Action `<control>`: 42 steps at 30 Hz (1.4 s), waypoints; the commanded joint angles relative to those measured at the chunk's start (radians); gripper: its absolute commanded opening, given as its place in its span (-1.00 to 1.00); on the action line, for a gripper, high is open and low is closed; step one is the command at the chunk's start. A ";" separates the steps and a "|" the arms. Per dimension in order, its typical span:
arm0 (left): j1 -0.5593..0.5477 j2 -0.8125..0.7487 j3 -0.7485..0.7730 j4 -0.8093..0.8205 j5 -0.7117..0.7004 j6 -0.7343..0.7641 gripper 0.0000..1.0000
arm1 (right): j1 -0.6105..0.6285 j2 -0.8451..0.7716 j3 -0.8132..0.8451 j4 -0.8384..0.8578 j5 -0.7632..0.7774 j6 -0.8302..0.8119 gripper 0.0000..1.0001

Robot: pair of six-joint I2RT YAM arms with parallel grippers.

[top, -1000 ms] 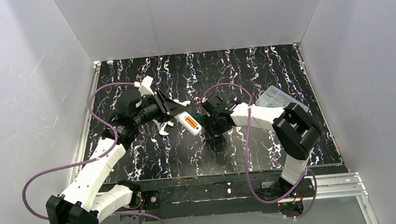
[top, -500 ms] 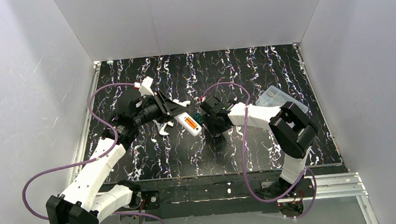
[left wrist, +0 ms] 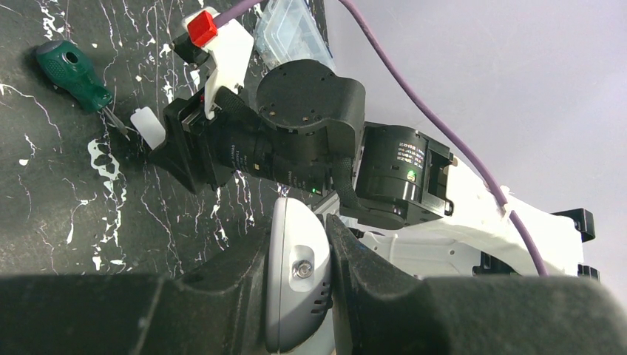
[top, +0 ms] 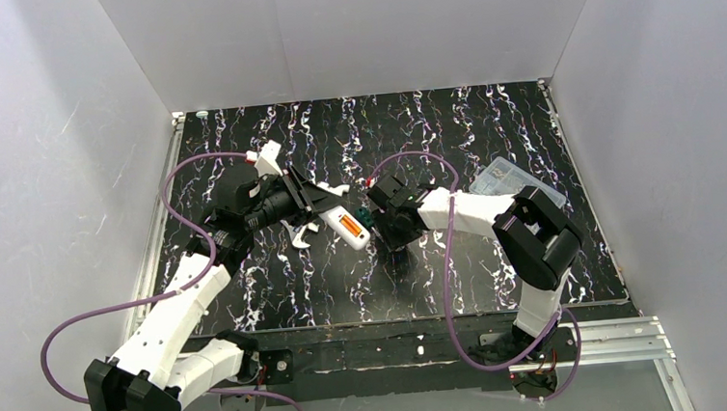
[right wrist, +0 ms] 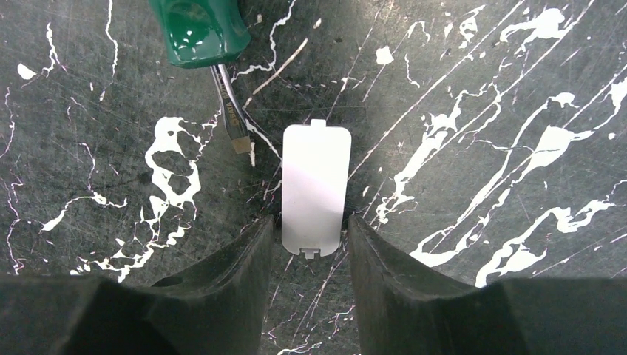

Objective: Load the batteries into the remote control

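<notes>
White walls box in a black counter (top: 278, 289) veined with white. My left jaws (left wrist: 296, 251) are pressed together on the white rectangular plastic remote control (top: 363, 236), pinching its sides and holding it off the counter with its back turned up. Orange batteries (top: 349, 228) show in its recess, so I judge the loading itself done and the closing step in hand.

Just right of the remote, my right jaws (right wrist: 308, 225) hang low over the small flat white plastic cover (right wrist: 316, 188). They are spread, one finger on each side of its near end, close to its long edges but not yet pinching it. Next they need to squeeze those thin edges squarely. The piece lies flat on the counter and could easily slip or tip. Then the cover must be carried to the remote and its tab lined up with the recess.

By count there is one remote, one cover and one green-handled metal screwdriver (right wrist: 200, 26) just beyond the cover. One clear plastic box (top: 502, 174) sits well right of the remote. The orange in the recess reads as a single strip from above, so I cannot split it into separate cells.
</notes>
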 commanded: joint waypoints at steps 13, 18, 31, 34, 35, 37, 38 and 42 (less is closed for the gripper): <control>0.004 -0.039 0.021 0.024 0.027 0.001 -1.00 | 0.004 0.037 0.019 -0.011 -0.031 0.018 -0.27; 0.003 -0.038 0.024 0.026 0.029 0.000 -1.00 | 0.004 0.033 0.016 -0.014 -0.019 0.020 -0.32; 0.004 -0.018 0.015 0.070 0.032 -0.032 -1.00 | -0.015 -0.171 -0.014 -0.081 0.000 -0.007 -0.30; 0.003 -0.016 0.015 0.072 0.029 -0.032 -1.00 | -0.026 -0.240 -0.012 -0.122 0.011 -0.024 -0.30; 0.003 -0.014 0.013 0.074 0.028 -0.034 -1.00 | -0.030 -0.262 -0.008 -0.147 0.019 -0.029 -0.30; 0.003 -0.013 0.011 0.077 0.028 -0.036 -1.00 | -0.037 -0.314 0.003 -0.183 0.036 -0.039 -0.30; 0.003 -0.010 0.009 0.080 0.026 -0.039 -1.00 | -0.039 -0.342 0.009 -0.202 0.047 -0.045 -0.30; 0.003 0.005 0.000 0.109 0.029 -0.059 -1.00 | -0.046 -0.451 0.074 -0.276 0.061 -0.084 -0.30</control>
